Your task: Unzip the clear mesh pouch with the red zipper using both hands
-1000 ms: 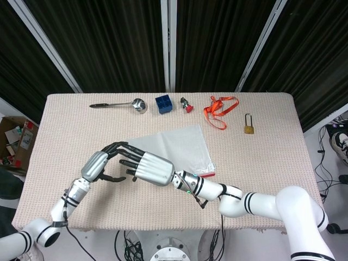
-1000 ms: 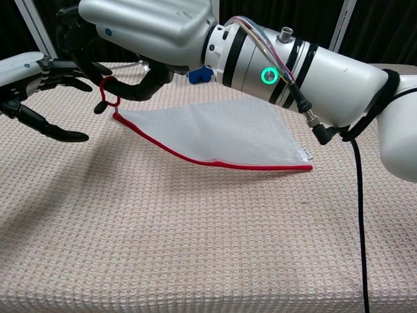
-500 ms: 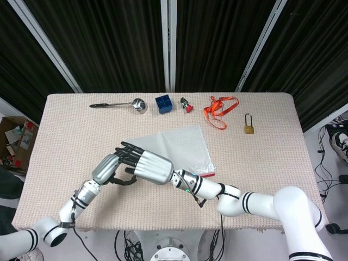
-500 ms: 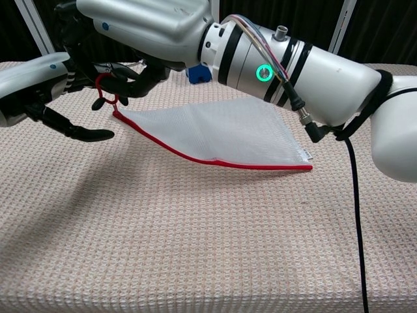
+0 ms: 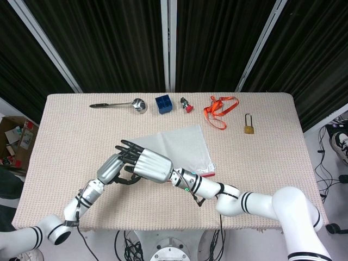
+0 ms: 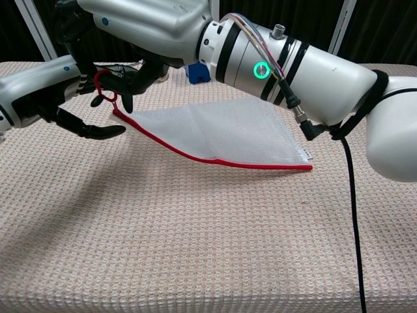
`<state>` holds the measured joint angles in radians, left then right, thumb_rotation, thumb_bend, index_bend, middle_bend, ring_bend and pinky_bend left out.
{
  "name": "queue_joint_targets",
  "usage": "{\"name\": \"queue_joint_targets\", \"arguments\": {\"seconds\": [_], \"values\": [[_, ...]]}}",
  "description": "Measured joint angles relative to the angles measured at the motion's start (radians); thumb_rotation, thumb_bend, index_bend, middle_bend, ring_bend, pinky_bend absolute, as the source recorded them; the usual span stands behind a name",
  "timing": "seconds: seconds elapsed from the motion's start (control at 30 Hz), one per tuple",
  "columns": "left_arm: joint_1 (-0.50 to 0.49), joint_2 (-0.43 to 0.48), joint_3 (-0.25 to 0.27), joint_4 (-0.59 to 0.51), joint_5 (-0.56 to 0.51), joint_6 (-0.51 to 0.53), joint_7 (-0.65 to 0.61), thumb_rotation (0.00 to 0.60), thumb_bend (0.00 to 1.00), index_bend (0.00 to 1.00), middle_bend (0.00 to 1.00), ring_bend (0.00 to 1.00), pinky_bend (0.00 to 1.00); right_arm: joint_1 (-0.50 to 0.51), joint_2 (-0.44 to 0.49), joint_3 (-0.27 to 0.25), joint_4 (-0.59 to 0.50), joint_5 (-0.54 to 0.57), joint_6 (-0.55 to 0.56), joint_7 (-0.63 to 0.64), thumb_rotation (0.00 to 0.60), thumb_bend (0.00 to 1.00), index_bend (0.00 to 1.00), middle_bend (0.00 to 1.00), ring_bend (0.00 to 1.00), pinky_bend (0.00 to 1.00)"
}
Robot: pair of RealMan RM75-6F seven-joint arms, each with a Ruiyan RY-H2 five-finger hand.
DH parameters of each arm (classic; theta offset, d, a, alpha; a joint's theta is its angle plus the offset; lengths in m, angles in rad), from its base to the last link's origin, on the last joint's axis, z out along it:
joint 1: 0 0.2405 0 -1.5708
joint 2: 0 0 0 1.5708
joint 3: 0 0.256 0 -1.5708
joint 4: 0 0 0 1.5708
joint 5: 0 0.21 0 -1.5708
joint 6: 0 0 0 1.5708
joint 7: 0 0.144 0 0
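While the clear mesh pouch (image 6: 221,134) lies flat on the beige woven table cloth (image 5: 261,157), its corner by the red pull loop (image 6: 104,90) is lifted off the weave, and the red zipper (image 6: 215,160) runs along its near edge. The right hand (image 5: 149,165), glossy silver with black fingers, curls its fingertips around that loop. The left hand (image 6: 45,98) sits just beside the loop, fingers partly spread; whether it holds anything I cannot tell. Compared with a second ago, the left hand, already close to the right, has moved a little further in. Beyond the pouch, well clear of it along the far edge, lie a metal ladle (image 5: 119,104), a blue cube (image 5: 163,103), an orange lanyard (image 5: 220,109) and a brass padlock (image 5: 248,124). Bare cloth stretches on the near side of the pouch.
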<state>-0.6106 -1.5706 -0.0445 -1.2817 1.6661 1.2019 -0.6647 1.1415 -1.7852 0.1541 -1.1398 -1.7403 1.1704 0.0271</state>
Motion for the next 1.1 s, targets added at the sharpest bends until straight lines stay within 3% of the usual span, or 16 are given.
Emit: {"name": "queue_joint_targets", "arguments": {"seconds": [0.33,0.5,0.77,1.1], "values": [[-0.013,-0.005,0.015,0.012,-0.001,0.004,-0.021,0.6,0.38,0.52,0.16,0.1,0.16,0.01,-0.01,0.008,0.017,0.006,-0.004,0.018,0.6,0.48,0.88,0.24,0.0,0.0],[-0.012,-0.016,0.016,0.018,-0.005,0.02,-0.033,0.6,0.41,0.58,0.19,0.1,0.16,0.013,-0.019,0.011,0.03,0.013,-0.007,0.027,0.6,0.48,0.88,0.24,0.0,0.0],[0.003,-0.044,0.009,0.04,-0.033,0.046,-0.066,0.6,0.42,0.63,0.22,0.11,0.16,0.008,-0.027,0.01,0.037,0.019,0.006,0.053,0.6,0.48,0.88,0.24,0.0,0.0],[0.03,-0.063,0.015,0.063,-0.041,0.093,-0.193,0.6,0.42,0.64,0.23,0.11,0.16,-0.031,-0.024,-0.008,0.034,0.018,0.047,0.056,0.6,0.48,0.89,0.24,0.0,0.0]]}}
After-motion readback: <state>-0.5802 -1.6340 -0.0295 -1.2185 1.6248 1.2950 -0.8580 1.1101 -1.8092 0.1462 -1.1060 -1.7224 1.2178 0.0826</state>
